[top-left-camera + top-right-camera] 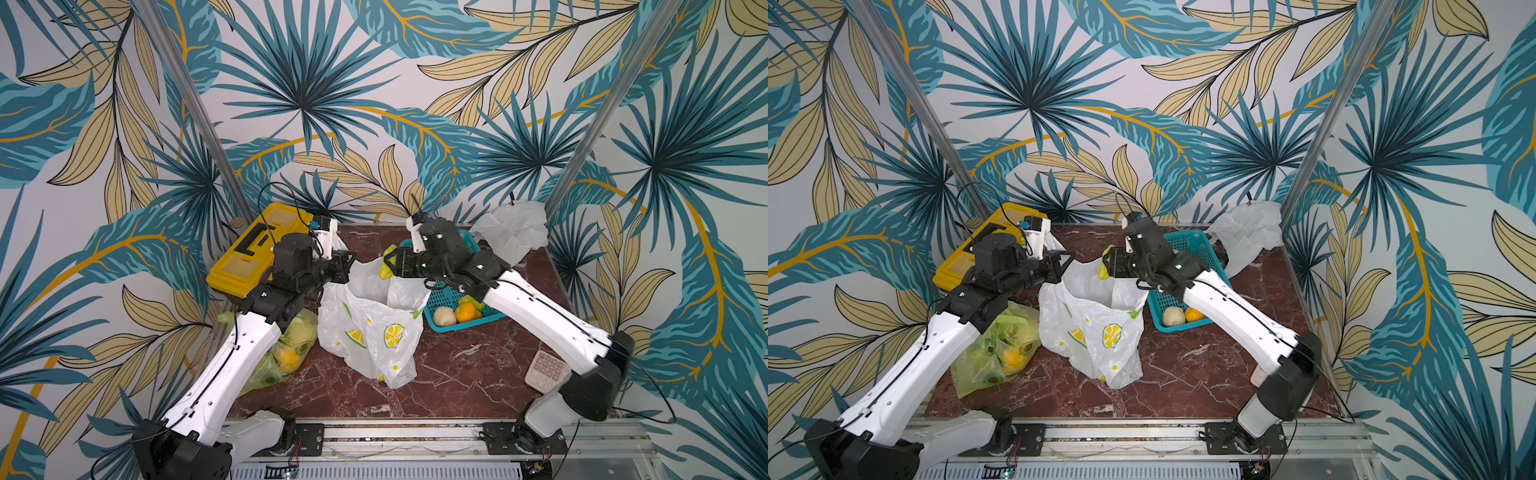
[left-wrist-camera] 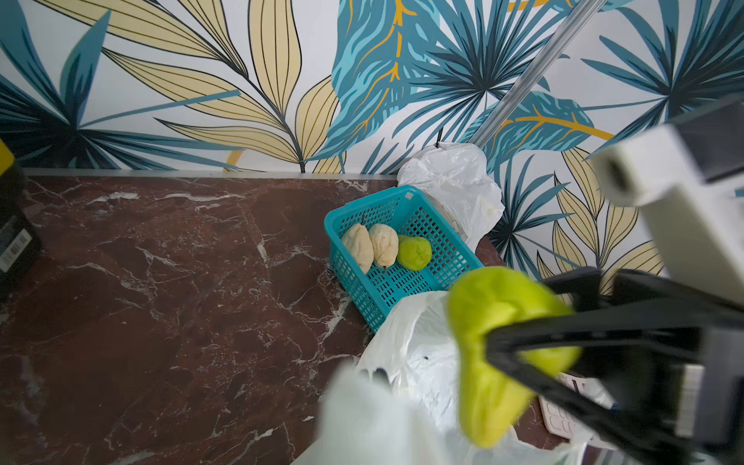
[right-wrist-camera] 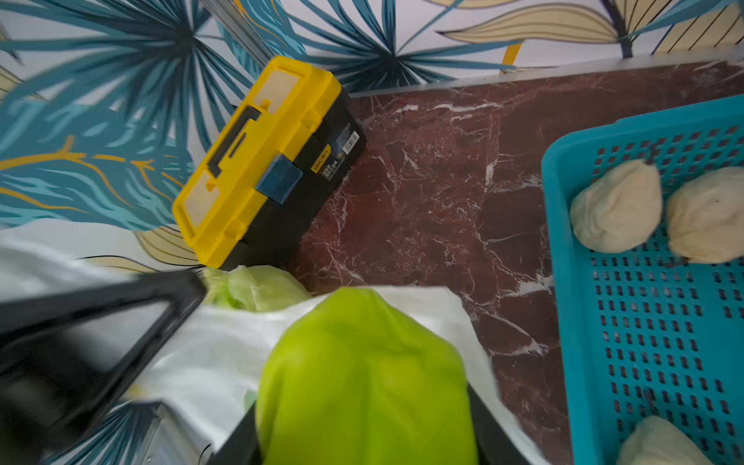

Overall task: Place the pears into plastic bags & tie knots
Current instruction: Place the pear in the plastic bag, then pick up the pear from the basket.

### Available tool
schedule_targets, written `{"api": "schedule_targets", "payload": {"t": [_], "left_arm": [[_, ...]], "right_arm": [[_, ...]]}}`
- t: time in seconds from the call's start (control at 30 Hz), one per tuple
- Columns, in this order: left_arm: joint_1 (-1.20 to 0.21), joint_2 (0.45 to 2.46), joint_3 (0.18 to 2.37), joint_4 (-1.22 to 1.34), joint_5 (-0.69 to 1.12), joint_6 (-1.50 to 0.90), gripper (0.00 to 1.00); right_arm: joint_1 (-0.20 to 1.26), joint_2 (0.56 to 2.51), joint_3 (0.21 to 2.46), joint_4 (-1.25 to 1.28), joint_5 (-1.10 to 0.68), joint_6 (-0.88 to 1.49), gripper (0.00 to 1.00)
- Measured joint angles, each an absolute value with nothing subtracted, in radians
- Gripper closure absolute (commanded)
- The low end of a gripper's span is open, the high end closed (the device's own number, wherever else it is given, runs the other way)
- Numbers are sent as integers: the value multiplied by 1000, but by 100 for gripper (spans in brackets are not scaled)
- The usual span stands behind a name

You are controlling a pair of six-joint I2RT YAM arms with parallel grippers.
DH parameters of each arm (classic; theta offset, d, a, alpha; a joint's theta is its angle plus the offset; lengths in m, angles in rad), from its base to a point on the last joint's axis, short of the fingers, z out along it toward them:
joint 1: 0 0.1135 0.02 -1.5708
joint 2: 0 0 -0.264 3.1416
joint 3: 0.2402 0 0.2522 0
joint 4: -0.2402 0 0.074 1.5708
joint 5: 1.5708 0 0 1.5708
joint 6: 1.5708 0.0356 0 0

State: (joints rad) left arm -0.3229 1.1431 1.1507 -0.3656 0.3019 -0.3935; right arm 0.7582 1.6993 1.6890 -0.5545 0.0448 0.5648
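While the lime-green bag (image 1: 291, 347) lower left sits loaded, left gripper (image 1: 348, 266) pinches the lemon-print bag (image 1: 374, 332), right gripper (image 1: 388, 262) clamps a green pear (image 3: 362, 382), basket pears (image 2: 382, 245) remain.

Two arms, same build. Left arm (image 1: 232, 361): long rounded white shells with rows of small dark holes, and a thin black cable running along the outside under white clips. Elbow and shoulder joints are black and blocky. Right arm (image 1: 540, 307) is the same, plus small lit white-green dots on its black wrist housing. Left gripper (image 1: 351, 259) and right gripper (image 1: 388, 262) are black with thin open-frame fingers, triangular in outline in the right wrist view. White camera mount (image 1: 326, 235) sits left of frame centre, with a blue part on top and a looped black cable above. Black base plates (image 1: 309, 436) with screws sit at the frame bottom, with thin red and black wires beside them.
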Motion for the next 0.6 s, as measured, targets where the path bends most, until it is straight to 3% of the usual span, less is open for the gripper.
{"api": "schedule_targets", "payload": {"t": [0.1,0.23,0.3,0.4,0.6], "left_arm": [[-323,1143,1144,-351,273,-399,100],[-316,1151,1109,-321,247,-407,100],[-308,1169,1098,-304,242,-413,100],[-290,1201,1093,-288,228,-422,100],[-255,1214,1052,-268,167,-462,100]], "right_arm": [[805,1846,1693,-554,89,558,57],[846,1916,1665,-604,93,530,26],[845,1921,1691,-642,77,509,17],[828,1912,1765,-699,27,473,14],[791,1709,1752,-738,6,431,20]]}}
